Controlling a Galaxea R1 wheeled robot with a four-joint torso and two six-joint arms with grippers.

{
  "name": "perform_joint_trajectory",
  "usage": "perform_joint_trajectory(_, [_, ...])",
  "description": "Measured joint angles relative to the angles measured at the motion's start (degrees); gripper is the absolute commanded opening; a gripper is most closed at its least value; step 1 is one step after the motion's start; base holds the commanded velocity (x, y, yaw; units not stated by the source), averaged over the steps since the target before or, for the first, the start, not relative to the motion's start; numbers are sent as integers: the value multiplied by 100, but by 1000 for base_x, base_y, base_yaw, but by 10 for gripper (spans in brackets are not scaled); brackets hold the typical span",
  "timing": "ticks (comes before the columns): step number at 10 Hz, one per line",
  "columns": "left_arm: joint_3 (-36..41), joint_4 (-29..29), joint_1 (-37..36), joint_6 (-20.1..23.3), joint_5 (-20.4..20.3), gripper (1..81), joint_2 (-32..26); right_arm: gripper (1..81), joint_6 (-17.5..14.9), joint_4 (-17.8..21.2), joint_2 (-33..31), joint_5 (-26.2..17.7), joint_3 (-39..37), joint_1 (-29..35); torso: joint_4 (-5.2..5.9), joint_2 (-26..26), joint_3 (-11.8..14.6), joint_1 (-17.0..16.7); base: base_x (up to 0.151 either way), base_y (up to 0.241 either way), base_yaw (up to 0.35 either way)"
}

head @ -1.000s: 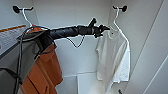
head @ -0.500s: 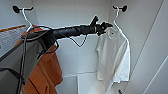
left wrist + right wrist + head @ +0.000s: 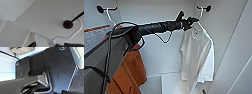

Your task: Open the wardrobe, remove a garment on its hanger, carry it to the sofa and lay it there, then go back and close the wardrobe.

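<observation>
Your inventory, materials only:
- wardrobe: interior panels smooth, matt white, laminate-like.
- garment: thin white cloth, soft, matt, hangs in loose folds.
- hanger: smooth white plastic look, slight sheen.
- peg under hook: black, matt, round base.
- orange garment: matt cloth, heavier drape.
- your left arm: black wrap, faint gloss; cables rubbery.
- woven basket: coarse, straw-coloured weave.

Bright, even light on white panels, soft shadows, overall blur, right wrist view bright, perhaps partly overexposed
</observation>
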Motion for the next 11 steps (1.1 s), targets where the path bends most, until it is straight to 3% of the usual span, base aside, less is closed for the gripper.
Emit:
perform_joint_trajectory(7, [-22,26,-17,-2,-63,811,474,811,5,2,2,-2,0,0,0,2,0,0,0,0,0])
perform_joint_trajectory(11, [190,138,223,-2,-608,811,455,811,5,6,13,-2,-9,-7,0,0,0,0,0,0,0])
